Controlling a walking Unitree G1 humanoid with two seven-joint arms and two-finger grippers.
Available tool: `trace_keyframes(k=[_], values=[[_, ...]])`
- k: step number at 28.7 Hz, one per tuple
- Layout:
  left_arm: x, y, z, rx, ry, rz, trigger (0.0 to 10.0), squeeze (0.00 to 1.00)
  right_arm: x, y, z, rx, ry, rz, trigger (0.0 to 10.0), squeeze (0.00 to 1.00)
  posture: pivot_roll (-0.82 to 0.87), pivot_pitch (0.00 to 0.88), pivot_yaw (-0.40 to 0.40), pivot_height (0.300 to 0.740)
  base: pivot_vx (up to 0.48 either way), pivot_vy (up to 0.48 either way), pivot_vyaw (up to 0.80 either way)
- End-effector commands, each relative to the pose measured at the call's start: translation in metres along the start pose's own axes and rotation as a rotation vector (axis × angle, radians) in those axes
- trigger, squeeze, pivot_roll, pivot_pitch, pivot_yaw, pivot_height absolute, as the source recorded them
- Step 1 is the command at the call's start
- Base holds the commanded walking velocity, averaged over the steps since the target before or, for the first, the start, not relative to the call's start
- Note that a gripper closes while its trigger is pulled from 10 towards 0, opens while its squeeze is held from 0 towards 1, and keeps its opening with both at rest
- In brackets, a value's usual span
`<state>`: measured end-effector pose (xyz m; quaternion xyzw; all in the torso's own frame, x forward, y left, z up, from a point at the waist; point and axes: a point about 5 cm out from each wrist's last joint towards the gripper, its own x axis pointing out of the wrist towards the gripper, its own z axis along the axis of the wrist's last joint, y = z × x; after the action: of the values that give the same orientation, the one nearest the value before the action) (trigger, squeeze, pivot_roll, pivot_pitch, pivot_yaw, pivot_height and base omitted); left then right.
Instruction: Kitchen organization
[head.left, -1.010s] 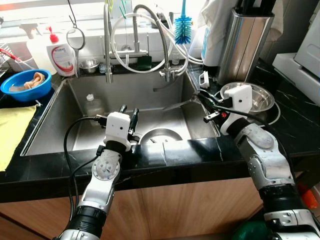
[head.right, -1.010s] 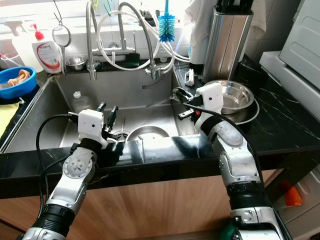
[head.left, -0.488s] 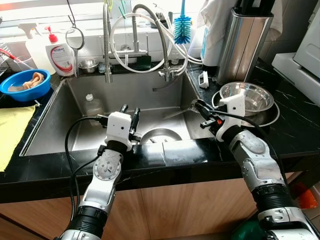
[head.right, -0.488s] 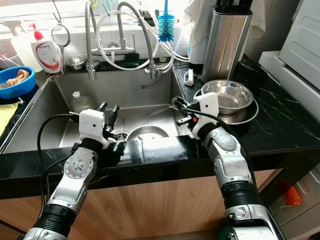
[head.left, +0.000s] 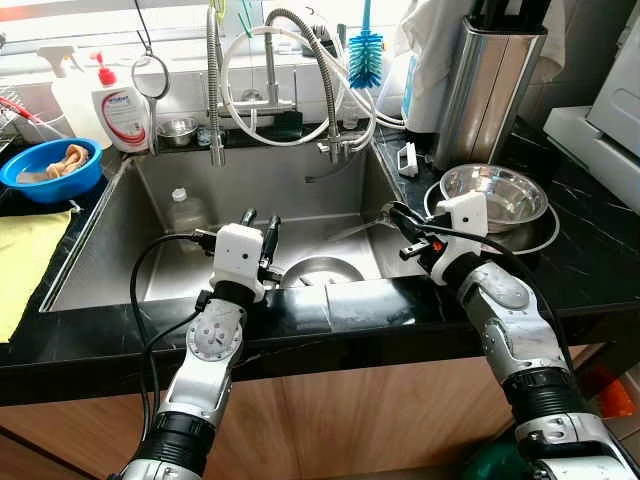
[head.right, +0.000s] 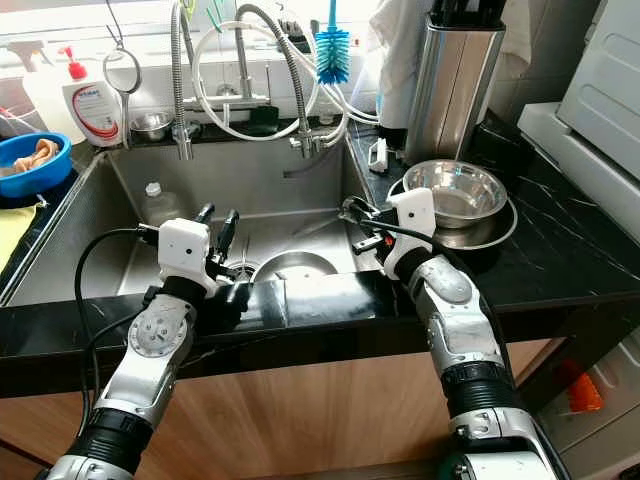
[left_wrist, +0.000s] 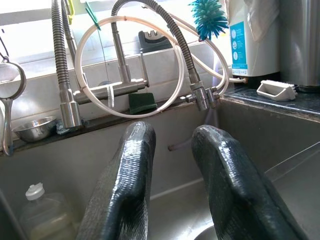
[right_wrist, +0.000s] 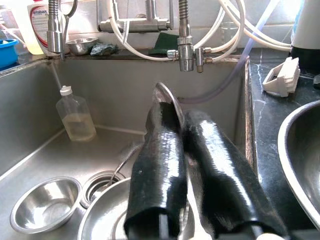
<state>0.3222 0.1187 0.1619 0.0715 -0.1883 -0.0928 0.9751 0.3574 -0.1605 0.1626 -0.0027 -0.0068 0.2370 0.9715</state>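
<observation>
Hovering over the sink (head.left: 100, 250), right pincer (right_wrist: 172, 120) clamps a spoon (right_wrist: 165, 95); left pincer (left_wrist: 172, 150) apart.

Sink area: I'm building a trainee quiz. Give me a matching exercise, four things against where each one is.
Things:
1. blue bowl
2. clear bottle
3. big steel bowl
4. spoon

Places:
a. in the right gripper
b. on the right counter
c. on the left counter
d. in the sink

Pairs: 1-c, 2-d, 3-b, 4-a.
</observation>
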Motion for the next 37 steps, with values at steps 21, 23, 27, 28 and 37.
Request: trace_keyframes(k=[21,23,27,28,37], values=[[0.000,0.001,0.001,0.016,-0.002,0.006,10.0,0.00,0.007,0.004,0.029,-0.094,-0.073,-0.003,10.0,0.00,-0.14,0.000,0.020,0.740,0.000,0.000,0.00],[0.000,0.001,0.001,0.015,-0.002,0.006,10.0,0.00,0.009,0.002,0.038,-0.137,-0.066,-0.027,10.0,0.00,-0.15,0.000,0.021,0.740,0.000,0.000,0.00],[0.000,0.000,0.001,0.014,-0.001,0.002,10.0,0.00,0.010,0.000,0.063,-0.188,-0.097,-0.061,10.0,0.00,-0.15,0.000,0.021,0.740,0.000,0.000,0.00],[0.000,0.000,0.001,0.014,-0.001,0.002,10.0,0.00,0.010,0.000,0.065,-0.189,-0.102,-0.059,10.0,0.00,-0.15,0.000,0.021,0.740,0.000,0.000,0.00],[0.000,-0.001,0.000,0.010,0.002,-0.001,10.0,0.00,0.007,-0.018,0.085,-0.192,0.032,-0.163,10.0,1.00,-0.15,0.000,0.023,0.740,0.000,0.000,0.00]])
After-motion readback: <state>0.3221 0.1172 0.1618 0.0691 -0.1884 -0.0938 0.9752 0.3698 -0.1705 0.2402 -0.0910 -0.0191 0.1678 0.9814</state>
